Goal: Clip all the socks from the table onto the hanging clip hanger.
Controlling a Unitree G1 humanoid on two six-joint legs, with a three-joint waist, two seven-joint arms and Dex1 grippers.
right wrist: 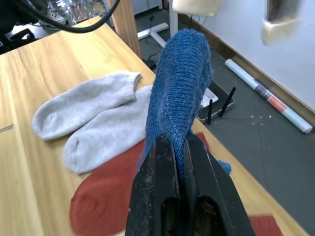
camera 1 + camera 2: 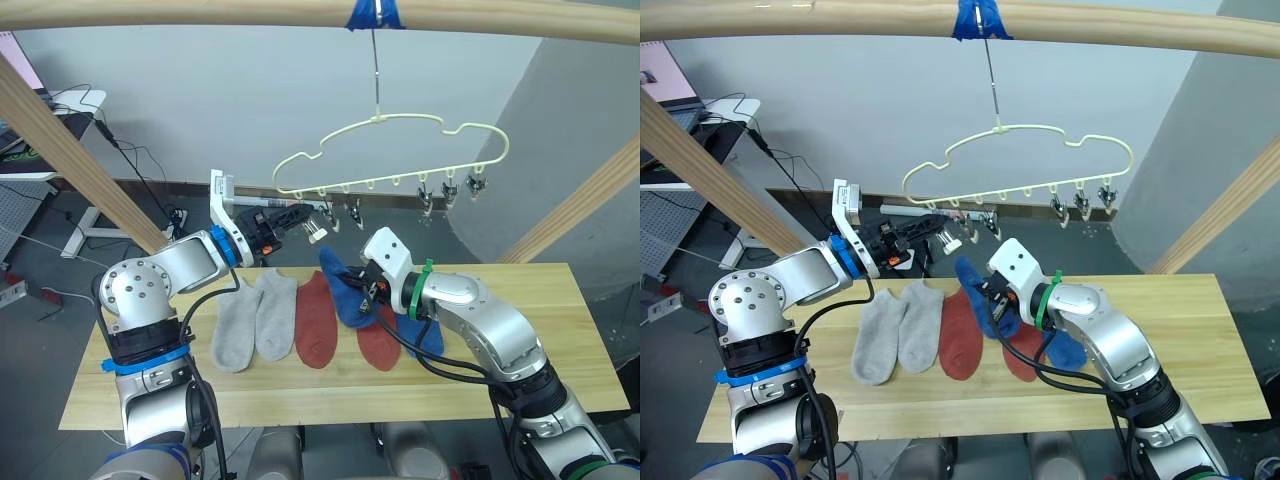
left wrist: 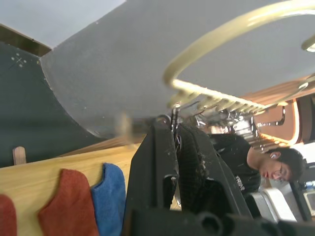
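Right gripper lifts a blue sock while the left gripper pinches a clip on the hanger.

The right gripper is clenched on a blue sock, which stands up from between its jaws, raised off the table. Below those jaws lie two grey socks side by side, a rust red sock just beside them, a second red sock and another blue sock, both partly covered by the right arm. The left gripper has its jaws closed on a metal clip at the near end of the pale yellow clip hanger, which hangs from a wooden beam by blue tape. More clips hang further along. In the left wrist view a person sits beyond the jaws, half hidden by the fingers.
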